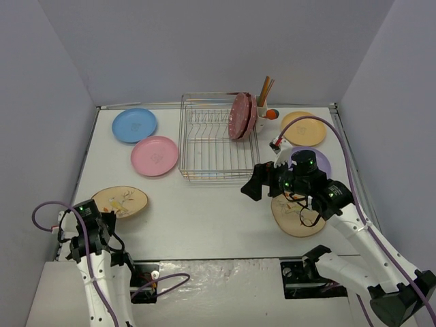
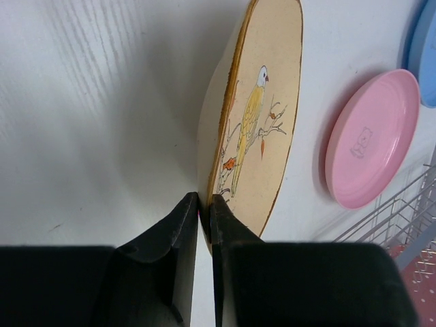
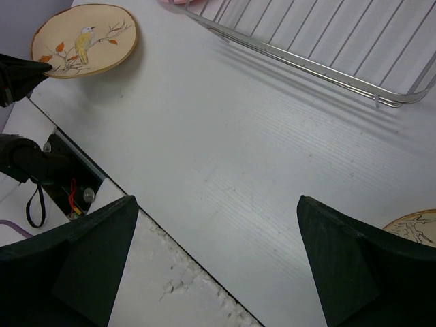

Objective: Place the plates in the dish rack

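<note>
A beige plate (image 1: 121, 201) (image 2: 259, 122) (image 3: 85, 41) with a bird print is held tilted above the table at the near left. My left gripper (image 1: 102, 210) (image 2: 204, 197) is shut on its near rim. My right gripper (image 1: 261, 180) (image 3: 214, 201) hangs open and holds nothing, above bare table in front of the dish rack (image 1: 214, 146) (image 3: 327, 48). Two dark-pink dotted plates (image 1: 242, 116) stand in the rack's right end. Flat on the table lie a blue plate (image 1: 134, 125), a pink plate (image 1: 154, 155) (image 2: 371, 139), an orange-yellow plate (image 1: 303, 128) and a second beige plate (image 1: 296, 216). A lavender plate (image 1: 320, 160) is partly hidden by the right arm.
A white utensil cup (image 1: 262, 112) with sticks in it hangs on the rack's far right corner, a small orange thing (image 1: 272, 114) beside it. Grey walls close in the table (image 1: 204, 218) on three sides. The table's near edge (image 3: 170, 245) runs on the near side of my right gripper.
</note>
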Controlling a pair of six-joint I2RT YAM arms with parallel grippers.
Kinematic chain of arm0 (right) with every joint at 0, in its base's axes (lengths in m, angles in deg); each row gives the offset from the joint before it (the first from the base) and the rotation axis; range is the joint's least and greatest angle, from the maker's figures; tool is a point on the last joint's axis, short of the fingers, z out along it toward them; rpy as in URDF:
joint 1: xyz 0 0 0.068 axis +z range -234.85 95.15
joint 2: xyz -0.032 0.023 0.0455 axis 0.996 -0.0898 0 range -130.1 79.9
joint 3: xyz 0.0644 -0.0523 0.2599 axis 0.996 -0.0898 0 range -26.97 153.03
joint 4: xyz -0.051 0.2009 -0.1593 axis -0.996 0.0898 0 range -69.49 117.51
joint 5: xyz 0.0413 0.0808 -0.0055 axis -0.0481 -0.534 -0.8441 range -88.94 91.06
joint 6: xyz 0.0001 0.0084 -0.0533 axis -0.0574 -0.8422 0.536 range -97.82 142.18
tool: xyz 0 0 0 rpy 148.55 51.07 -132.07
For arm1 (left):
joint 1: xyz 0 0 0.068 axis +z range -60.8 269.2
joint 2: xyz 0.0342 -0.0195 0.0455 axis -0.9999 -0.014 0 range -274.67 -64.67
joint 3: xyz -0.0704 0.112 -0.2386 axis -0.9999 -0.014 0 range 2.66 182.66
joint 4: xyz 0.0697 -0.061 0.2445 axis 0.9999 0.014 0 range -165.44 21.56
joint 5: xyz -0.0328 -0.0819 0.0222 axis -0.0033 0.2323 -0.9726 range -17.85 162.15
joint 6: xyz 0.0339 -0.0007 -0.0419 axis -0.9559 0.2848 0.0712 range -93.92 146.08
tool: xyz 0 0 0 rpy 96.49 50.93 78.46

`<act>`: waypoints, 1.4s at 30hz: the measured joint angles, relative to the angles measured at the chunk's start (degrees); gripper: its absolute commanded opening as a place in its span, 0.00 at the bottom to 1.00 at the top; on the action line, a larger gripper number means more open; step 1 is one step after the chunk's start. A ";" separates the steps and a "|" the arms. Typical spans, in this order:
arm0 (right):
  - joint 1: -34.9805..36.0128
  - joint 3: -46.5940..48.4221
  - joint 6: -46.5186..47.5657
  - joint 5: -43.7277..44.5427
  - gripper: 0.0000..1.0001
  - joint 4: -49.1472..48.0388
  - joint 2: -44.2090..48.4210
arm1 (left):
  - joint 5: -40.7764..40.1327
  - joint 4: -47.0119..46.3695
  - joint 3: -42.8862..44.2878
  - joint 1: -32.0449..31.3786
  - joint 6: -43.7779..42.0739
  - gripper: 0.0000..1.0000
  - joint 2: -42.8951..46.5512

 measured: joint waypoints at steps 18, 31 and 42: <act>2.72 5.45 -0.55 -2.42 1.00 -0.45 -5.70 | 2.02 7.95 13.74 -0.02 -7.06 0.00 -1.88; 3.35 13.91 -5.27 -5.67 1.00 -3.30 -17.07 | 13.71 2.00 18.26 -0.42 -5.09 0.00 -4.09; 4.68 25.12 -11.91 -8.00 1.00 -9.82 -29.80 | 22.98 -9.00 21.11 -5.17 1.63 0.00 -8.74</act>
